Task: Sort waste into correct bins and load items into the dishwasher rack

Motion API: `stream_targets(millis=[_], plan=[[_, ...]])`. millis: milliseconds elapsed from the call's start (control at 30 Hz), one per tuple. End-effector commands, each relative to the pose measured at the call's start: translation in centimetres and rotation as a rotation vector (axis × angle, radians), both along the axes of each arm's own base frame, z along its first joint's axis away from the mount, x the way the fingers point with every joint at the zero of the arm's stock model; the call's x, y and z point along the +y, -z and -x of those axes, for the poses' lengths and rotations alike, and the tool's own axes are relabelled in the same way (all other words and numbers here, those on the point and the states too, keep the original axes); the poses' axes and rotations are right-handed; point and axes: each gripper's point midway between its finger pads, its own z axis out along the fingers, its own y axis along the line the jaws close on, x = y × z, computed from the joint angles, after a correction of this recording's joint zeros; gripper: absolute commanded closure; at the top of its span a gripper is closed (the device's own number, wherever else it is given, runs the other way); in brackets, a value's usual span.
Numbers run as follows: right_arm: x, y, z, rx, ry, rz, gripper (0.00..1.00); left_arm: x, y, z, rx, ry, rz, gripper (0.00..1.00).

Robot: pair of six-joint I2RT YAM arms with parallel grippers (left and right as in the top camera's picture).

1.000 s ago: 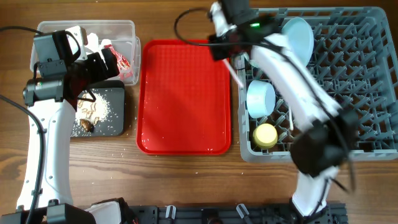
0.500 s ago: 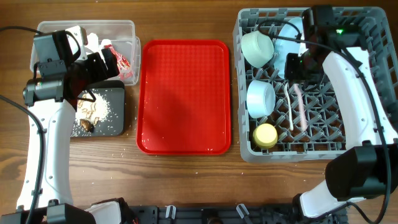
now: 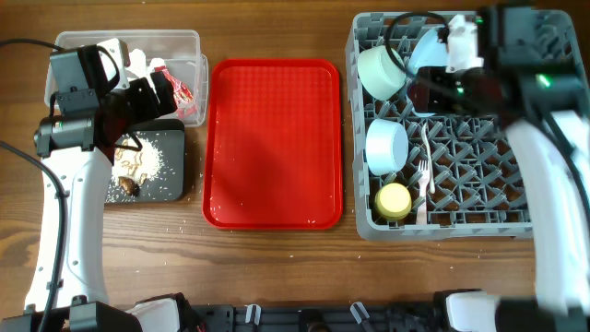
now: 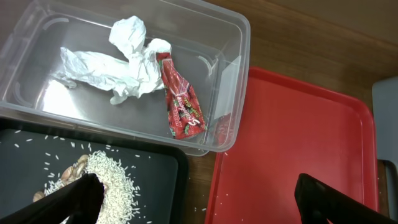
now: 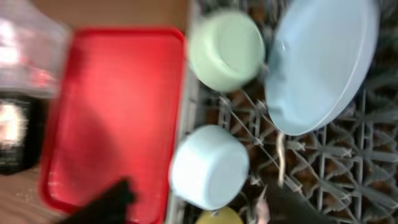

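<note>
Right gripper (image 5: 196,193) now higher above rack (image 3: 479,184)

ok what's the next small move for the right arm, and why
Probably lift the right gripper straight up, clear of the dishwasher rack. Its jaws look open and empty, the red tray is bare, and the plate, pale green bowl, light blue bowl and yellow cup already sit in the rack.

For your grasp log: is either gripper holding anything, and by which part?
Nothing is held. The left gripper is open and empty; the right gripper, though blurred, looks open over the rack.
</note>
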Motion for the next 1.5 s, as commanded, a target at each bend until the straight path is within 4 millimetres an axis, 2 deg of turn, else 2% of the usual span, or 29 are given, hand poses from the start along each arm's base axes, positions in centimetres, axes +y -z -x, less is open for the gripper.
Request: stream_targets(millis=[0,67,167,400,500,533,667,700,800,933,1033,1100,1333,1400,1467], plan=[[0.9,-5.5,3.0,-0.122,0.026,-0.115,0.0,0.0,-0.2,-0.1,-0.008,0.017,-0.008,0.0],[0.8,-7.0,4.4,-0.132,0.118,-0.196,0.0,0.0,-0.2,-0.1,-0.008,0.017,-0.007,0.0],[0.2,-7.3,5.4,-0.133,0.153,-0.186,0.0,0.0,-0.2,-0.1,-0.008,0.017,-0.007,0.0],[-0.5,-7.1,5.1,-0.137,0.181,-0.157,0.0,0.0,-0.2,-0.1,-0.008,0.017,-0.008,0.0],[-2.9,-6.6,4.3,-0.171,0.276,-0.051,0.0,0.0,-0.2,-0.1,-0.008,0.017,-0.008,0.0],[-3.3,-6.8,4.0,-0.205,0.275,-0.024,0.0,0.0,-0.2,-0.1,-0.008,0.017,-0.007,0.0],[-2.9,-7.6,2.5,-0.495,0.167,0.009,0.0,0.0,-0.2,-0.1,-0.008,0.017,-0.007,0.0],[-2.9,-7.2,2.6,-0.548,0.168,0.002,0.0,0.0,-0.2,-0.1,-0.008,0.017,-0.007,0.0],[-3.0,-4.3,4.1,-0.725,0.163,-0.02,0.0,0.0,-0.2,-0.1,-0.008,0.017,-0.008,0.0],[-3.3,1.4,7.8,-0.947,0.169,-0.059,0.0,0.0,-0.2,-0.1,-0.008,0.017,-0.008,0.0],[-3.5,5.5,9.6,-1.003,0.17,-0.072,0.0,0.0,-0.2,-0.1,-0.008,0.017,-0.007,0.0],[-3.1,7.3,10.1,-1.011,0.145,-0.083,0.0,0.0,-0.2,-0.1,-0.008,0.017,-0.007,0.0],[-2.5,11.0,10.4,-0.956,0.116,-0.094,0.01,0.0,-0.2,-0.1,-0.008,0.017,-0.007,0.0],[-2.6,11.3,10.7,-0.942,0.123,-0.105,0.01,0.0,-0.2,-0.1,-0.008,0.017,-0.007,0.0],[-2.5,10.6,10.9,-0.972,0.127,-0.12,0.0,0.0,-0.2,-0.1,-0.008,0.017,-0.007,0.0]])
